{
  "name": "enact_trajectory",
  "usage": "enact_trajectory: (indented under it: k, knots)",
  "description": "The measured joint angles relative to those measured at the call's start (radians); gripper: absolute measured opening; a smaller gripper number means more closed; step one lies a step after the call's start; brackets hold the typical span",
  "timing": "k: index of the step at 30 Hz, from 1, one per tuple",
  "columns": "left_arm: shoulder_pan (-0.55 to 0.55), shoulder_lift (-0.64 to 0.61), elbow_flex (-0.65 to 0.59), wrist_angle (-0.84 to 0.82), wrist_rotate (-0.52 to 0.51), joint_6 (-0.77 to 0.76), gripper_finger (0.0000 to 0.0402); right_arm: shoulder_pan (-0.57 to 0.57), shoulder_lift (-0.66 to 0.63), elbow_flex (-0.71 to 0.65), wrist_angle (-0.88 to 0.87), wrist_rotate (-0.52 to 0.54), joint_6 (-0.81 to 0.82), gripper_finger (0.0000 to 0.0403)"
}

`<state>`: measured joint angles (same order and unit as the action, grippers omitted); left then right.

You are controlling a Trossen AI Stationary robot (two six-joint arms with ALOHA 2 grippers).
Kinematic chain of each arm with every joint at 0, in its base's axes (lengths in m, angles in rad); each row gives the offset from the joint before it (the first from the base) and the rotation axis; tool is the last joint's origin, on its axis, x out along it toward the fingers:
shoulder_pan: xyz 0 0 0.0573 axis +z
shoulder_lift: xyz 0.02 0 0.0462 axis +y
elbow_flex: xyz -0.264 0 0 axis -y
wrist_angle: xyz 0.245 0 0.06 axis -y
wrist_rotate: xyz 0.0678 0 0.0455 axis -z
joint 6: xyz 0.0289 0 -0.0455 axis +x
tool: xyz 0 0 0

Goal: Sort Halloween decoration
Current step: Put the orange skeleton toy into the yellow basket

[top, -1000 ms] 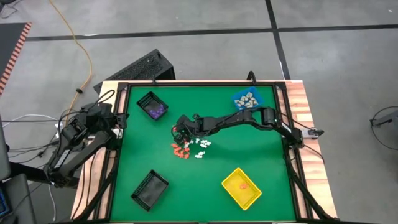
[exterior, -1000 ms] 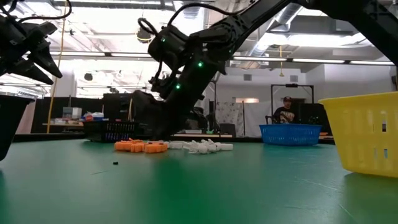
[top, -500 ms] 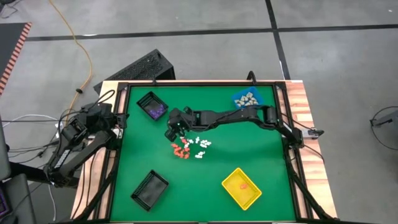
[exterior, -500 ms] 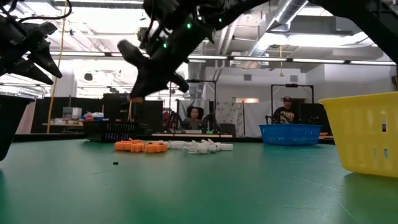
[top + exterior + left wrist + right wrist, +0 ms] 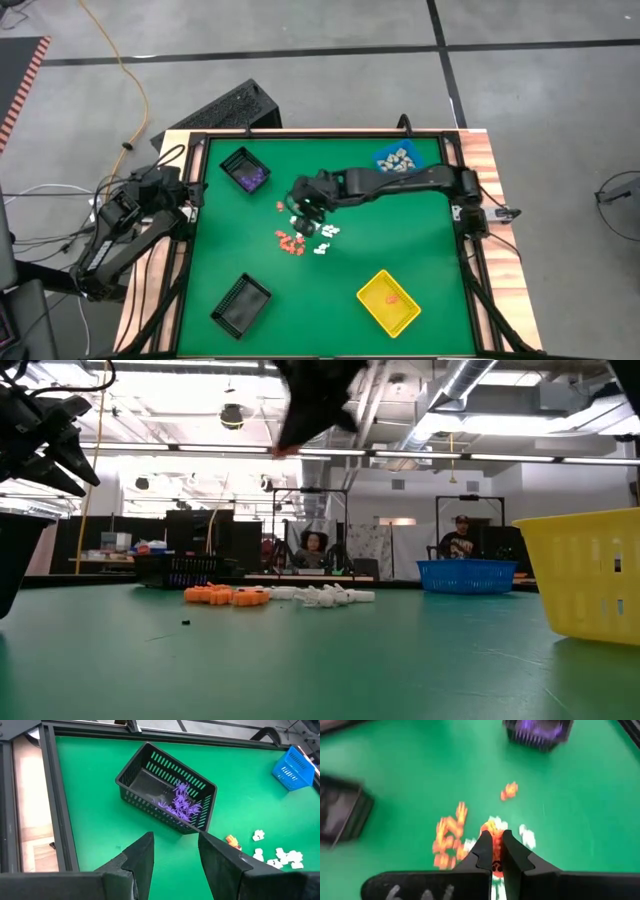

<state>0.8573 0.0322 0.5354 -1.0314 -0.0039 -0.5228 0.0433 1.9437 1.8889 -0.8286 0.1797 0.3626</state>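
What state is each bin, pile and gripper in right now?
Right gripper: shut on an orange piece, raised above the piles.
Left gripper: open, empty, at the table's left edge.
Purple bin: holds purple pieces.
Blue bin: holds beige pieces.
Yellow bin: holds an orange piece.
Empty black bin: nothing inside.
Orange pile: loose on the mat.
White pile: loose on the mat.
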Motion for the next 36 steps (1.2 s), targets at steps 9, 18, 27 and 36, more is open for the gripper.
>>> enact_trajectory:
  k: [9,18,27,36]
  knots:
    - [0.0,0.0,0.0,0.0,0.0,0.0,0.0143,0.212,-0.149,-0.099,-0.297,0.001,0.24,0.0036]
    - [0.0,0.0,0.0,0.0,0.0,-0.003,0.0143,0.537,-0.307,-0.409,-0.277,-0.001,0.717,0.0034]
    - [0.0,0.0,0.0,0.0,-0.01,-0.013,0.0143,0.682,-0.316,-0.611,-0.103,-0.007,0.846,0.0056]
    - [0.0,0.0,0.0,0.0,-0.01,-0.013,0.0143,0.703,-0.315,-0.74,0.078,-0.015,0.833,0.014]
